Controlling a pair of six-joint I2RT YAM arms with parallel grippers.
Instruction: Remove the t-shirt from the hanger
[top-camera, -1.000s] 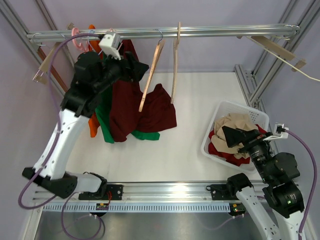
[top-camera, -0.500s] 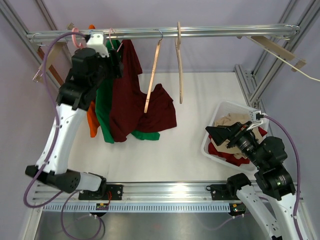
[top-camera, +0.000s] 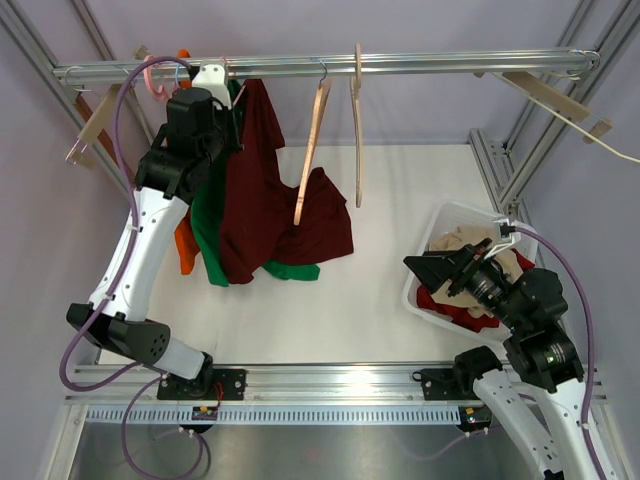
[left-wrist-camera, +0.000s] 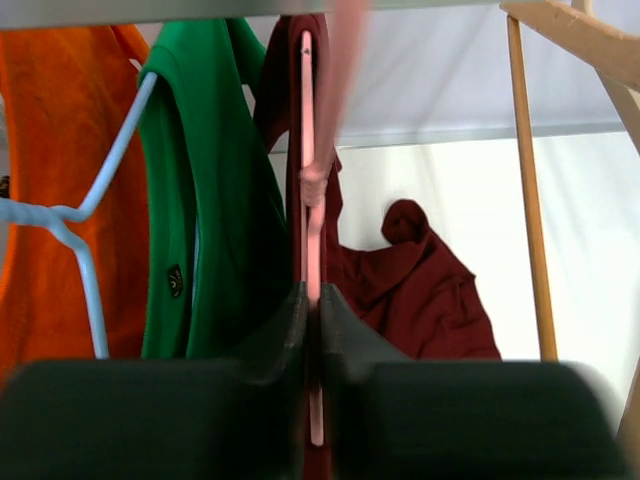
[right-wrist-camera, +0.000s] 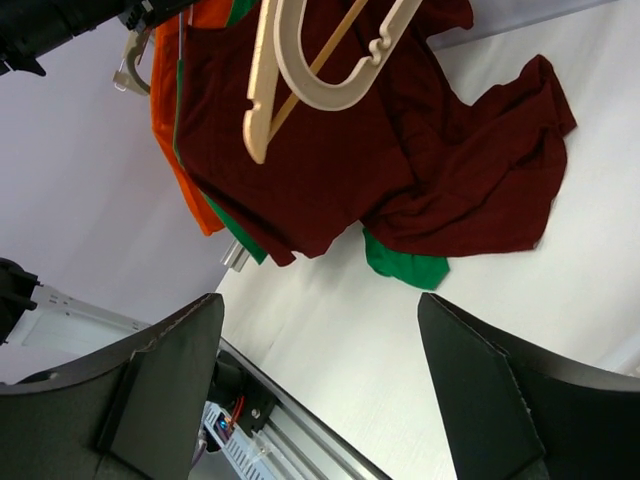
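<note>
A maroon t-shirt (top-camera: 262, 190) hangs from the rail (top-camera: 400, 63) on a thin pink hanger (left-wrist-camera: 308, 150), its lower part pooled on the table. My left gripper (top-camera: 236, 118) is up by the rail at the shirt's neck; in the left wrist view the left gripper (left-wrist-camera: 313, 300) is shut on the pink hanger's bar, with maroon cloth (left-wrist-camera: 420, 290) behind it. My right gripper (top-camera: 432, 268) hovers open beside the basket, holding nothing. The right wrist view shows the right gripper (right-wrist-camera: 320, 400) open above bare table, facing the maroon t-shirt (right-wrist-camera: 390, 170).
A green shirt (left-wrist-camera: 210, 200) on a light-blue wire hanger (left-wrist-camera: 90, 210) and an orange shirt (left-wrist-camera: 60, 180) hang just left of the maroon one. Two bare wooden hangers (top-camera: 310, 150) (top-camera: 357, 130) hang to its right. A white basket (top-camera: 455, 213) of clothes stands at the right.
My left gripper swung left and down to the rail and shut on the pink hanger. My right gripper moved left out over the table edge of the basket, still open.
</note>
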